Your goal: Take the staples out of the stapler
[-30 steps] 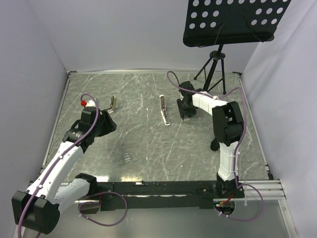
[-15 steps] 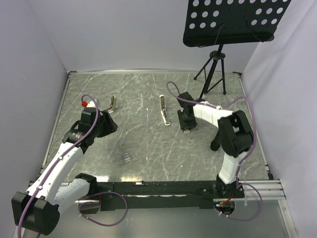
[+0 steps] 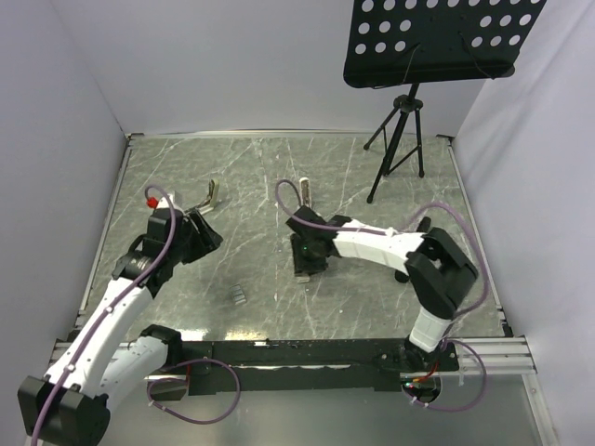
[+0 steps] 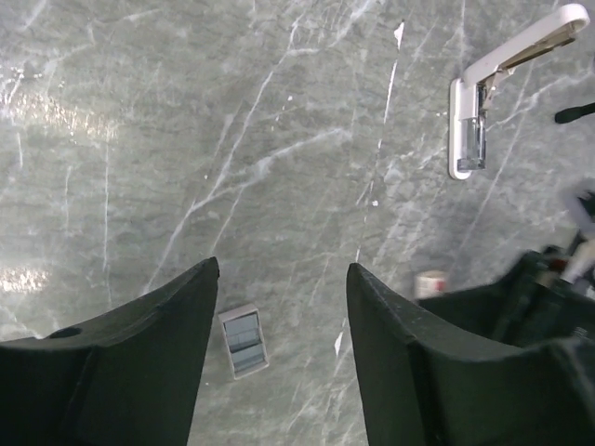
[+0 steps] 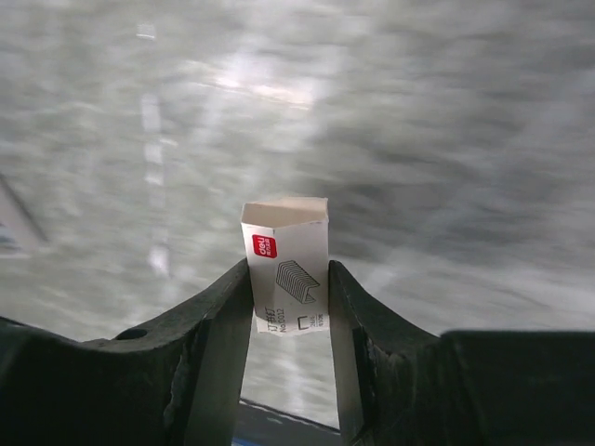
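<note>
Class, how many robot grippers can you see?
2. The left gripper hangs open over the table on the left; the right gripper, near the middle, is shut on a small staple box. None seems hidden.

Your top cam sits high behind the arm bases, looking down over the whole table. Left wrist cam aims down past the left gripper from well up, catching the stapler the top cam sees too. Right wrist cam's way closer, right on the small box, which left wrist also shows.
</note>
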{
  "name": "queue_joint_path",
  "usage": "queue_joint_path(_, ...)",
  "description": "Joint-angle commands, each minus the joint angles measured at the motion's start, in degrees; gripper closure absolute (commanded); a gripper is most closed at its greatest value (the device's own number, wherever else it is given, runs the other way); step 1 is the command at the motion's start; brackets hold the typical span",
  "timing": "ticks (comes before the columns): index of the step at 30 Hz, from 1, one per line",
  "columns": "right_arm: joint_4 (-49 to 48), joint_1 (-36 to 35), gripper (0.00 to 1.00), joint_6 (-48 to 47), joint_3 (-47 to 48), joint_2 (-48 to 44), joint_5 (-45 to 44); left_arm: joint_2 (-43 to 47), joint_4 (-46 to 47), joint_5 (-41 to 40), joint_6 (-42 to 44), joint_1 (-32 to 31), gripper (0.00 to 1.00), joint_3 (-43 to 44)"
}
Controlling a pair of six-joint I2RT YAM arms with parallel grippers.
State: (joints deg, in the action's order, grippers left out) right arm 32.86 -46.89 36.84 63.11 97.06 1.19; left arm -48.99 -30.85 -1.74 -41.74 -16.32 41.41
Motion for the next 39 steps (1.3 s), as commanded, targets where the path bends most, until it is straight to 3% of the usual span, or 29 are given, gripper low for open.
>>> queue_joint_path(1,-4.91,-1.97,0.53,13.49,8.05,6.54,2.14,3.73,0.35,0.33,-3.96,0.14,0.36,-1.5)
queue_joint_path(5,-8.59,-5.3,0.44,19.57,11.68,8.06,4.07,2.85,-1.92,-1.34,-5.28,0.14,0.34,-0.72)
queue_joint_path(10,-19.75,-5.58,0.39,25.04,7.21,6.49,11.55,1.18,-2.55,-2.66,-6.51,0.14,0.34,-0.62)
queue_joint_path(19,-12.31,-3.56,0.46,-0.26,4.93,-2.04,9.63,-1.72,-2.19,-3.09,-5.99,0.32,0.36,1.03)
queue_joint_path(24,-12.29,-0.92,0.57,-9.3,1.67,-1.52,14.44,-5.23,-2.72,-3.62,-3.09,0.85,0.36,3.24)
queue_joint_path(30,-13.52,-0.22,0.66,-11.62,1.49,0.85,18.58,-7.87,-4.22,-6.26,0.25,1.46,0.36,6.31)
queue_joint_path(39,-14.49,1.89,0.73,-11.88,3.86,5.51,17.09,-7.17,-2.9,-6.44,3.06,3.22,0.35,4.91)
